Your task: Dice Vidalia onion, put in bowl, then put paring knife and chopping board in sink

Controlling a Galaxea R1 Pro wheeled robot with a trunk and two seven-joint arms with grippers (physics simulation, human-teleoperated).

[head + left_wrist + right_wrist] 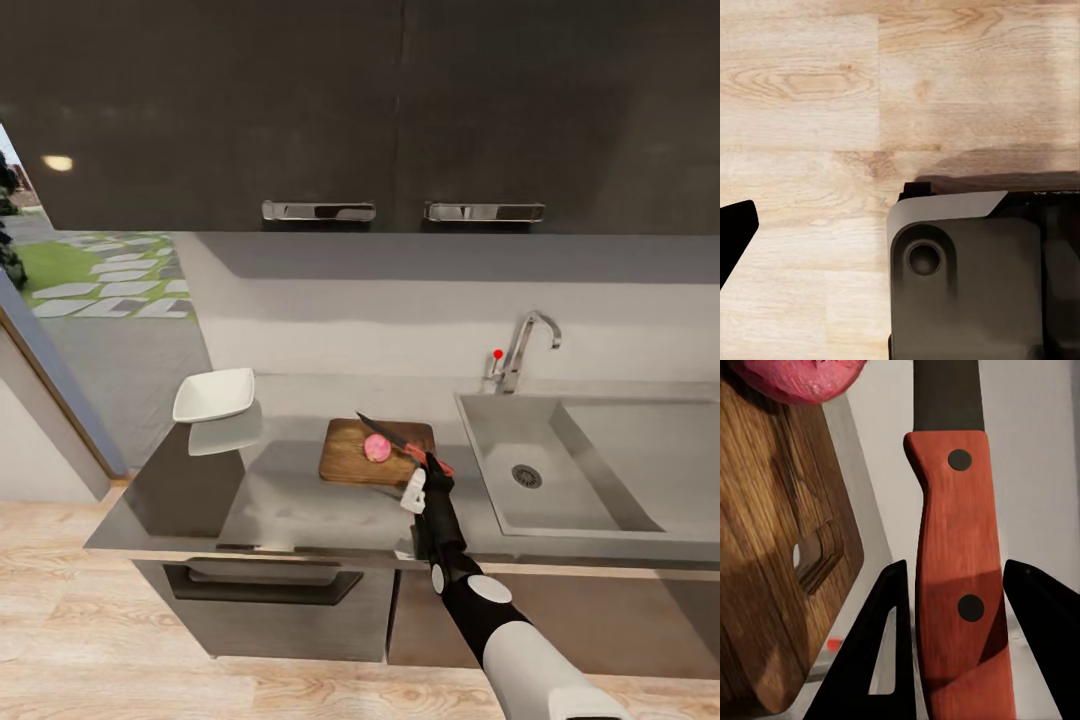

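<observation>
Pointing toward ten o'clock in your head view, the paring knife (400, 441) has its dark blade over the chopping board (352, 458), and its red handle runs back toward four o'clock into your right gripper (428, 474). The pink onion (377, 448) sits on the board, just beside the blade. The board lies with its long axis from nine to three o'clock on the grey countertop (300, 500); its handle slot (816, 556) is at the end near the gripper. The white bowl (214, 394) stands at ten o'clock from the board, well apart. The sink (590, 470) is at three o'clock, with the faucet (522, 350) behind it. The floor (810, 112) is light wood. Your right fingers (874, 660) are closed on the handle from both sides. For your left gripper you cannot tell the opening.
</observation>
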